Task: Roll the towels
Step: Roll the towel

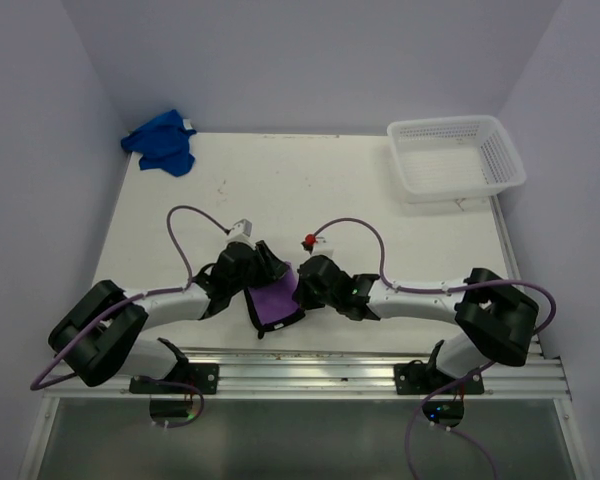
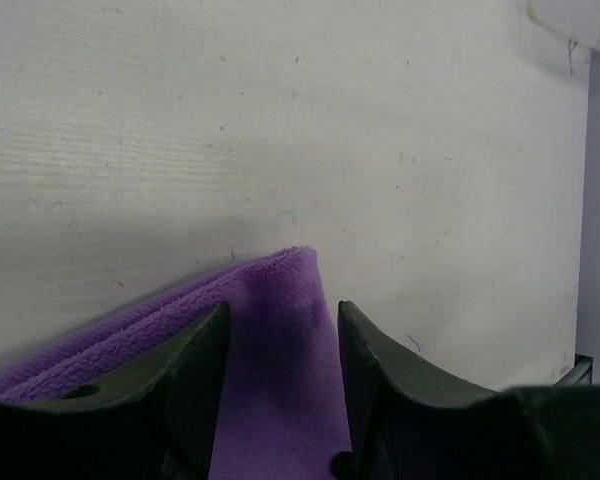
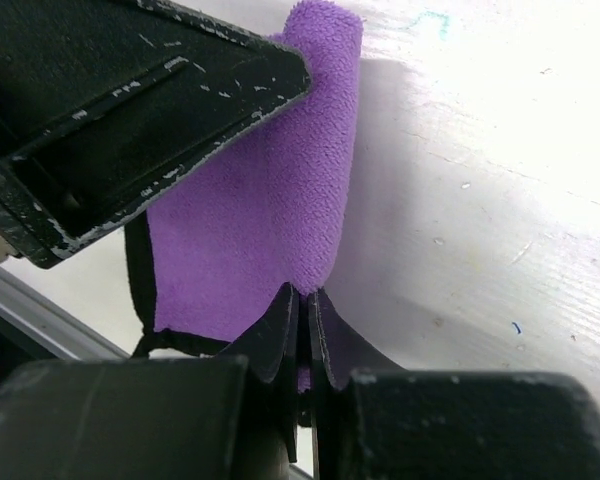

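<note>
Far left, in the back corner of the table [image 1: 310, 180]: blue towel [image 1: 160, 142], crumpled into a soft, lumpy heap of loose folds, well apart from both arms.

Next, left arm [image 1: 170, 300]: white links, black joints, a purple cable looping over it, reaching inward along the near edge. At its tip, left gripper [image 2: 283, 380]: two matte black wedge-shaped fingers [image 2: 195, 375], set somewhat apart. Gap filled by a thick fold of cloth lying loose between both inner faces, so not clamped, as far as the wrist view shows. From the right wrist, pale scratches and chips along the hard black edges.

In the middle, near the front edge, between the two grippers: purple towel [image 1: 275, 300]. Plush, fine-looped pile, bright violet on the face, trimmed with a narrow black hem. Lying folded on the table, one edge curled over into a rounded lip beside the left gripper, with a soft shadow thrown on the surface behind. Not rolled.

Then right gripper [image 3: 305, 340]: thin, flat black fingers drawn almost together, only a narrow slit left, pinching the lower edge of the purple towel.

Behind it, right arm [image 1: 430, 295]: same white and black build, purple cable arching above.

Tabletop white and flat, faintly grained, speckled with small marks.

Far right, back corner: basket [image 1: 455, 155], white plastic mesh, rectangular, with flared walls and a rolled rim, standing upright.
</note>
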Robot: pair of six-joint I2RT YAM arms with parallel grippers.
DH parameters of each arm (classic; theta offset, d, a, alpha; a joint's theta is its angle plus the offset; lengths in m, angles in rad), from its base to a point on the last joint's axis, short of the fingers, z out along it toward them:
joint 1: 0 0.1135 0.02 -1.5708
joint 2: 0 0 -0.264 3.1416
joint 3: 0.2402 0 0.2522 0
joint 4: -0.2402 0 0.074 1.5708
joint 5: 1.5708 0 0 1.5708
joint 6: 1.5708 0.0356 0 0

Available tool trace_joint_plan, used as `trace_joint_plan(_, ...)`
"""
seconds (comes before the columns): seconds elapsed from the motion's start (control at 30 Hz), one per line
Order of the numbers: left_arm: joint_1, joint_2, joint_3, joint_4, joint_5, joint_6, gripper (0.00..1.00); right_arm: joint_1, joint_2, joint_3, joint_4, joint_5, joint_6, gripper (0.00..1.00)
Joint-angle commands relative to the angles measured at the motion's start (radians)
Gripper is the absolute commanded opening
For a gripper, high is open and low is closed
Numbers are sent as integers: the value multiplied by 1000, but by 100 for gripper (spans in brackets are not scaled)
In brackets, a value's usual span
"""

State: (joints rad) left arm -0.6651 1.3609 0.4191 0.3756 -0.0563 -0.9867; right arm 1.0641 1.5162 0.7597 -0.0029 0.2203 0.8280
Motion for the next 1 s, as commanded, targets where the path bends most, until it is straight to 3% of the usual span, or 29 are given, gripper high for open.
trace_joint_plan(0.0,15,-37,44,-15,27,42,52,11,10,58,-45,59,-46,0)
trace_joint_plan(0.13,32,-42,125,-122,79,78,61,26,22,101,-104,97,-95,0)
trace_joint_plan(0.53,47,95,481,-539,228,221,65,91,96,202,-172,195,-162,0)
trace_joint_plan(0.77,45,86,518,-652,168,283,64,96,101,185,-155,218,-149,0)
trace_joint_plan(0.97,45,107,547,-682,207,287,65,108,78,136,-89,255,-129,0)
